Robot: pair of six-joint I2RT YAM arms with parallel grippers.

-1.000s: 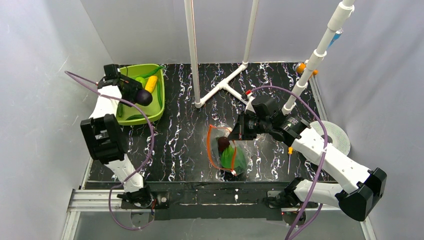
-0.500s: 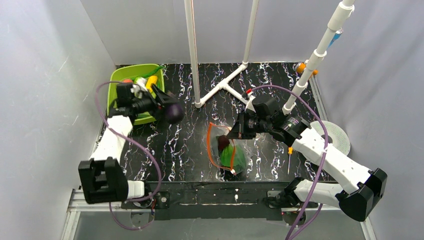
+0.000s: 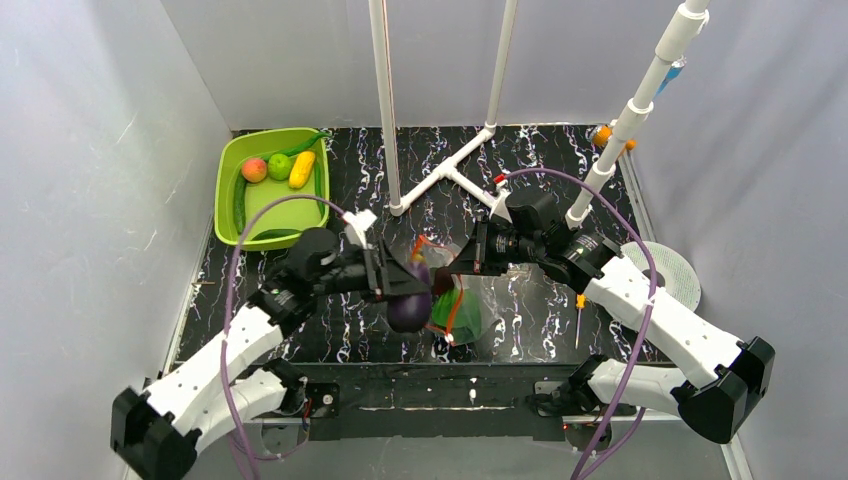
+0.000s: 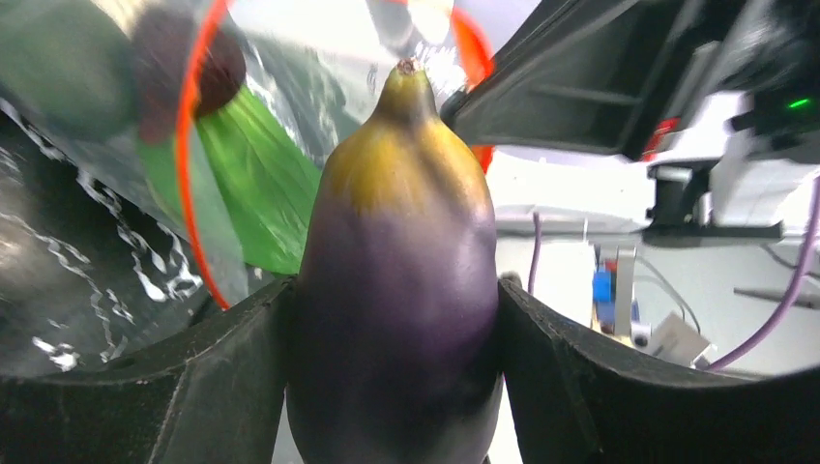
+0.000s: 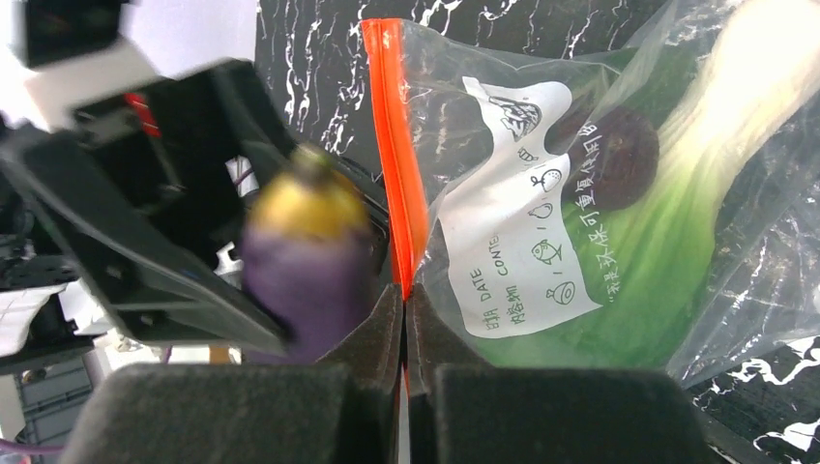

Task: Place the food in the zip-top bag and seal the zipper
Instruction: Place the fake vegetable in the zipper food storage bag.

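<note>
Black white-veined tabletop (image 3: 340,190) is bearing a clear crinkly zip-top bag (image 5: 512,251) at centre, a white-stalked leafy green vegetable (image 5: 667,232) lying inside. Right gripper (image 5: 404,311) is pinching the bag's red-orange zipper strip (image 5: 392,145), while the left gripper (image 4: 392,319), at nine o'clock of the bag, is clamping a dark purple toy eggplant (image 4: 396,242) by its sides.
</note>
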